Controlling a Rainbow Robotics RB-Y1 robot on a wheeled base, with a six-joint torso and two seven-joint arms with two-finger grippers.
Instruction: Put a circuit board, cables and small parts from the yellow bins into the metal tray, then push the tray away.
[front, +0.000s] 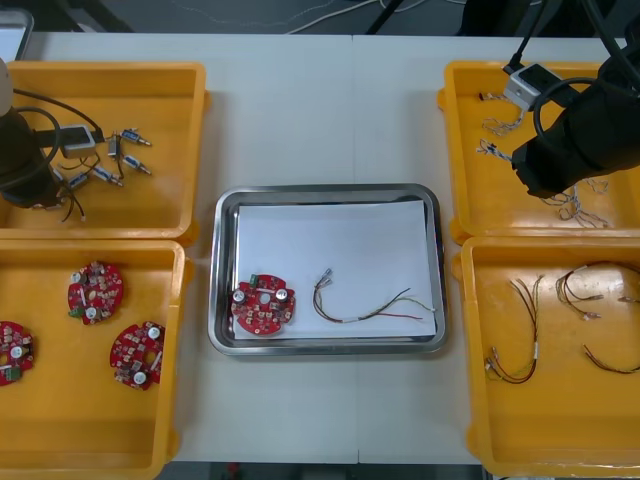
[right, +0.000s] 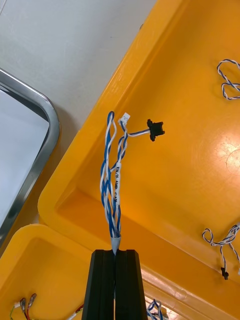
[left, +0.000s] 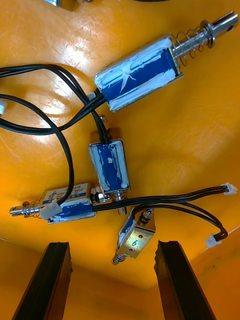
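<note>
Hanging from right gripper (right: 115, 251), jaws clamped on it: blue-white cable (right: 112, 170), held above yellow bin (right: 190, 165) for tray (front: 325, 189) xfer. Left gripper (left: 112, 245) jaws wide, empty, over small metal part (left: 134, 239).

Left gripper (left: 112, 245) at far left, fingers (left: 50, 280) wide apart, right gripper (right: 115, 252) (far right), fingers (right: 102, 285) pinching a blue and white cable (right: 111, 175)

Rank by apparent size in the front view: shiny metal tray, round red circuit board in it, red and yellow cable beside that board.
1. Shiny metal tray.
2. Unsure: red and yellow cable spreads wider; round red circuit board covers more solidly.
</note>
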